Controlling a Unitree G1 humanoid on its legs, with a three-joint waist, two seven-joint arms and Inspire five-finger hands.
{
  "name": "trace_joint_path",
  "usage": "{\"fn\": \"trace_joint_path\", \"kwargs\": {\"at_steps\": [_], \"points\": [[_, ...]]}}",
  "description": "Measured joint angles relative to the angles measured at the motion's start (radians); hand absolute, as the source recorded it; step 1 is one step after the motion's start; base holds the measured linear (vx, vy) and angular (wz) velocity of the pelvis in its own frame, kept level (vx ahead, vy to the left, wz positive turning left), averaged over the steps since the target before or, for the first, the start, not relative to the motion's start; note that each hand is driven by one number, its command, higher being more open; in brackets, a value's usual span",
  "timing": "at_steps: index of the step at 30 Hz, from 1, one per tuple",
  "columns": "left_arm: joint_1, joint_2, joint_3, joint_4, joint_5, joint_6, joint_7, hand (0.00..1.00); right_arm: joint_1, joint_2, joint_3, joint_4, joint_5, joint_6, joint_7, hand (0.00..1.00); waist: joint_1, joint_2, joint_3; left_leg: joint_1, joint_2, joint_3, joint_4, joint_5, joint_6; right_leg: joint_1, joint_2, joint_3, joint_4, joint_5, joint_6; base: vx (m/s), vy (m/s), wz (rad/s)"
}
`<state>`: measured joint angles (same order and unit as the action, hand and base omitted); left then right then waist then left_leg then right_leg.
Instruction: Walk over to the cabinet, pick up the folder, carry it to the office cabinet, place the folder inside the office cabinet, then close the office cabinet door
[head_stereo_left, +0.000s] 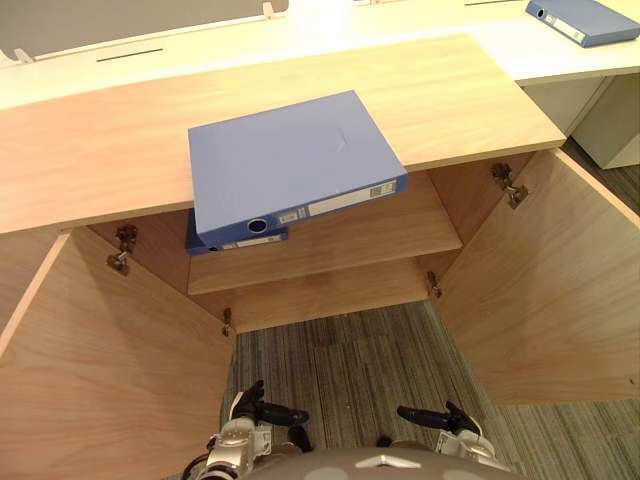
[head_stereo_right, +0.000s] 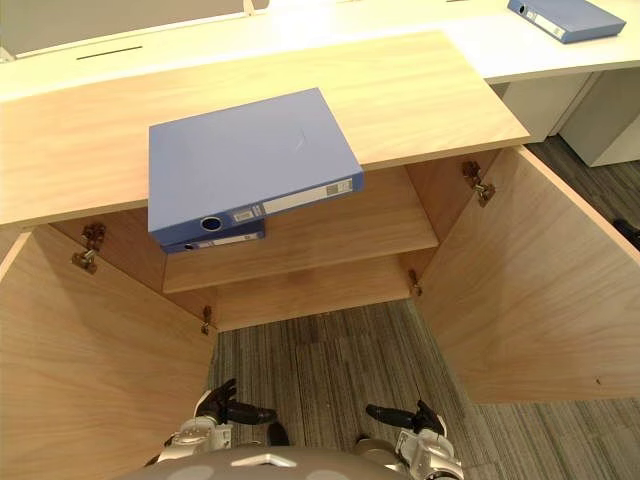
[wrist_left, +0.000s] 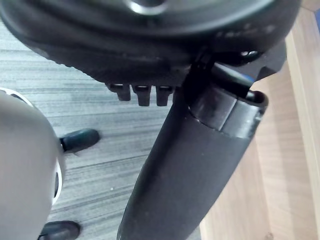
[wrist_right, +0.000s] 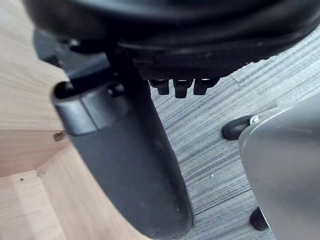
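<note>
I can't read any text from here. The blue folder lying on the cabinet top carries a white spine label whose print is too small to make out; likewise on the far-right folder.

Folder on the cabinet top, overhanging its front edge — second folder on the shelf beneath

Lower folder mostly beneath upper folder
</note>
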<state>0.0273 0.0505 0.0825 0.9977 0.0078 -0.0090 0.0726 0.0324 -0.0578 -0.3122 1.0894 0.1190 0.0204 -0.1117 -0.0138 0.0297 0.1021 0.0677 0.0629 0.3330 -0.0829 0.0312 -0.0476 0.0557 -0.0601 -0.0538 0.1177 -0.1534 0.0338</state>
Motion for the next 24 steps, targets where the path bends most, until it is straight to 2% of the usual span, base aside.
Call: {"fn": "trace_joint_path", "kwargs": {"at_steps": [4,6,12,24], "points": [[0.028,0.003,0.000,-0.257,-0.046,-0.007,0.047,1.00,0.001,-0.023,0.014,-0.006,0.001,-0.004,-0.016,1.00,0.002,0.000,0.000,-0.018,-0.006,-0.046,-0.004,0.019,0.008,-0.001,-0.005,-0.033,0.002,0.003,-0.003,-0.08,-0.020,0.28],[0.050,0.017,-0.012,-0.398,-0.047,-0.030,0.073,1.00,0.003,-0.031,0.023,-0.019,0.001,-0.013,-0.024,1.00,0.005,0.003,0.001,-0.020,-0.010,-0.051,-0.005,0.024,0.010,-0.001,-0.008,-0.035,0.002,0.003,-0.003,-0.10,0.006,0.09],[0.094,0.035,-0.019,-0.673,-0.047,-0.079,0.124,1.00,0.012,-0.031,0.031,-0.036,0.000,-0.034,-0.024,1.00,0.007,0.010,0.002,-0.031,-0.021,-0.086,-0.010,0.038,0.023,-0.001,-0.015,-0.057,0.002,0.003,-0.002,-0.09,0.012,0.15],[0.196,0.037,-0.018,-1.017,-0.042,-0.119,0.168,1.00,0.023,-0.030,0.068,-0.052,-0.001,-0.034,-0.020,1.00,0.023,0.012,0.006,-0.030,-0.023,-0.144,-0.011,0.045,0.022,0.036,-0.012,-0.105,-0.021,0.002,-0.002,-0.02,-0.010,0.13]]}}
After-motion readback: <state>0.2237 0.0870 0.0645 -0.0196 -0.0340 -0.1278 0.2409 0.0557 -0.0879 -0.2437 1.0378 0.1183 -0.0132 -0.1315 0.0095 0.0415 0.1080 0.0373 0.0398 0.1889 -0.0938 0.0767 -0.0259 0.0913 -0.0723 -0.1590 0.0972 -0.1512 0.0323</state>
